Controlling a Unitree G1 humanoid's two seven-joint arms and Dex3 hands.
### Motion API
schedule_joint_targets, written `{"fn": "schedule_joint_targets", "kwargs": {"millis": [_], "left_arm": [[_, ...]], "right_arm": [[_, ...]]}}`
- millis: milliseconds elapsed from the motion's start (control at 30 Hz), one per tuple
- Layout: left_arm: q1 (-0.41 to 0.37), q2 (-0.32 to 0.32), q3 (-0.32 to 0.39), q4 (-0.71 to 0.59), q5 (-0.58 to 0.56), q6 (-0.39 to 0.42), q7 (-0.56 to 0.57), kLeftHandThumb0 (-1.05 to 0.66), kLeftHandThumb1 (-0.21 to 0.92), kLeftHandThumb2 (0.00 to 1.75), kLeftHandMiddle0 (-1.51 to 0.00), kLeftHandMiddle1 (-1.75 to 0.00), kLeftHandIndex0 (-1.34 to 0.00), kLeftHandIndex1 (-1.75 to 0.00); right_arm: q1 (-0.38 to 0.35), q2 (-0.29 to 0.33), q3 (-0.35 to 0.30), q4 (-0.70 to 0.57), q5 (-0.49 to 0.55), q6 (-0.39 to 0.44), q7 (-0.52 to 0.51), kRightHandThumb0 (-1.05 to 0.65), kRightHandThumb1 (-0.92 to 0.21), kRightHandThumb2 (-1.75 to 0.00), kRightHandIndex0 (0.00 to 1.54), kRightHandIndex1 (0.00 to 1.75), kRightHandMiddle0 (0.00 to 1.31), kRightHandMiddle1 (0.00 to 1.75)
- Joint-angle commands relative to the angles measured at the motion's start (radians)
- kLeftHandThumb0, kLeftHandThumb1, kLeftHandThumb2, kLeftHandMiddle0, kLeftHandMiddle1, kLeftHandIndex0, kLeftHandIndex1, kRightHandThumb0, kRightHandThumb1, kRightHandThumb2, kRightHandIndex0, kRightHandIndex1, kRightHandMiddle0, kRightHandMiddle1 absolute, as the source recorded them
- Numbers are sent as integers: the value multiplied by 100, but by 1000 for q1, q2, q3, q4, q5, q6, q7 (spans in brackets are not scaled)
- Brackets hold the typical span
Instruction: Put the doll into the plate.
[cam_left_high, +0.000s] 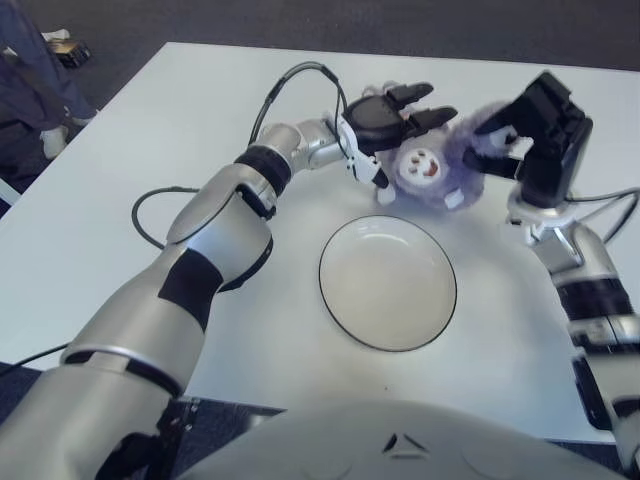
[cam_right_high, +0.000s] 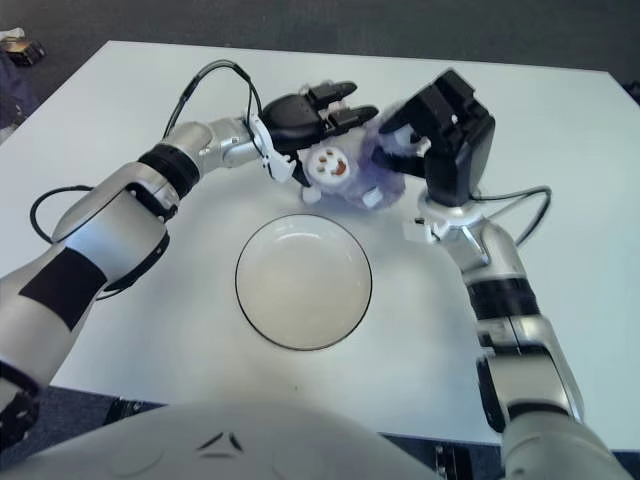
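1. A person's legs and shoes (cam_left_high: 40, 90) show at the far left edge, on the dark floor beside the white bench (cam_left_high: 120, 230).
2. The left hand (cam_left_high: 385, 120) reaches across the bench's far side, its dark fingers (cam_left_high: 425, 118) spread open over the top and left flank of the doll (cam_left_high: 430, 170), not yet grasping it.
3. The doll, a purple plush with a pale, brown-marked round patch, sits held by the right hand only, just beyond the far rim of the plate (cam_left_high: 388, 283), outside it.
4. The plate, white with a dark rim, lies on the bench with nothing in it.
5. The right hand (cam_left_high: 525, 135) presses against the doll's right side, its fingers closed on the plush.
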Motion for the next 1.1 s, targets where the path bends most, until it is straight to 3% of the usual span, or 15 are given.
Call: {"fn": "schedule_joint_targets", "kwargs": {"millis": [0, 133, 233, 400, 600, 800, 1067], "left_arm": [[-50, -23, -44, 3, 54, 25, 85, -64, 38, 78, -15, -6, 0, -33], [-59, -29, -70, 13, 85, 42, 122, -60, 35, 83, -17, -7, 0, -35], [-67, -33, -81, 24, 90, 36, 109, -66, 39, 80, -21, -10, 0, -32], [-75, -36, -71, 38, 60, 3, 33, -83, 53, 61, -20, -25, 0, -26], [-75, -49, -18, 54, -28, -47, -141, -91, 61, 50, -12, -49, 0, -28], [-70, -64, 40, 58, -117, -66, -308, -95, 67, 44, -10, -67, 0, -47], [-63, -82, 65, 49, -157, -45, -378, -98, 79, 35, -10, -93, 0, -66]], "right_arm": [[29, 8, -13, -52, 72, -6, 101, -1, -25, -135, 64, 161, 52, 174], [8, 44, -24, -40, 86, -45, 124, -1, -22, -141, 67, 167, 51, 174], [-10, 75, -36, -19, 106, -89, 123, -1, -15, -150, 72, 172, 54, 172], [42, 71, -53, -74, 220, -100, 243, -1, -17, -148, 69, 171, 53, 174], [79, 127, -64, -122, 298, -68, 337, -1, -16, -149, 70, 170, 54, 175], [65, 203, -88, -102, 264, -110, 338, -1, -12, -155, 73, 172, 56, 175], [17, 173, -101, -39, 287, -201, 424, -1, 2, -170, 84, 174, 65, 175]]}}
